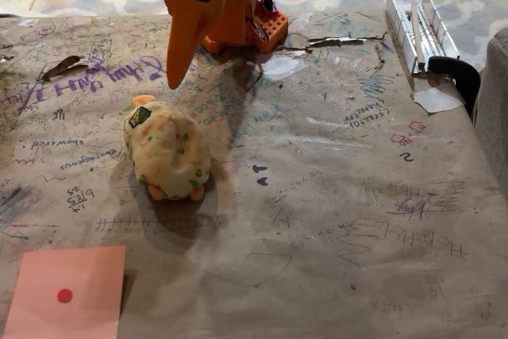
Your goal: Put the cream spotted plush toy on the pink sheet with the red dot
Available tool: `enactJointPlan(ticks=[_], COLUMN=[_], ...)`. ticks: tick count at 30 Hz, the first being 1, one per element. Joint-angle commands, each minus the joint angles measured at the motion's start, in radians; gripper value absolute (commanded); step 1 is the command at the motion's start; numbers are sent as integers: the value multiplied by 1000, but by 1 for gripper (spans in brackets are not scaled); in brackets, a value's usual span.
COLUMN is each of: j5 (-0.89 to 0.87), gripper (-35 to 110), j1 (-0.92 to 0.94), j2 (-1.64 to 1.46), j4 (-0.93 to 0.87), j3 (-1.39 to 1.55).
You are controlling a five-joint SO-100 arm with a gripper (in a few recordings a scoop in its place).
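Fixed view: orange gripper (176,78) hangs pinched together, holding nothing, at twelve o'clock above the cream spotted plush toy (167,152).

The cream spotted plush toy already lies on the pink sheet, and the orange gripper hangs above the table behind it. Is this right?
Not quite. In the fixed view the cream spotted plush toy lies on the brown paper-covered table, apart from the pink sheet. The orange gripper part is right.

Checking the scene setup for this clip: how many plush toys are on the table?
1. The cream spotted plush toy lies left of centre on the scribbled brown paper, below the orange gripper and above the pink sheet with the red dot. Nothing appears hidden.
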State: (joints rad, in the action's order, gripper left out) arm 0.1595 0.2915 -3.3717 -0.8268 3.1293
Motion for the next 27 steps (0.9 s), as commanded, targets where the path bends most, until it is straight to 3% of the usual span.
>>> enactJointPlan(ticks=[1, 27], j5=[-20, 67], gripper=[0, 0], j1=[2, -32], j2=[-5, -5], j4=[9, -2], j3=[-23, -23])
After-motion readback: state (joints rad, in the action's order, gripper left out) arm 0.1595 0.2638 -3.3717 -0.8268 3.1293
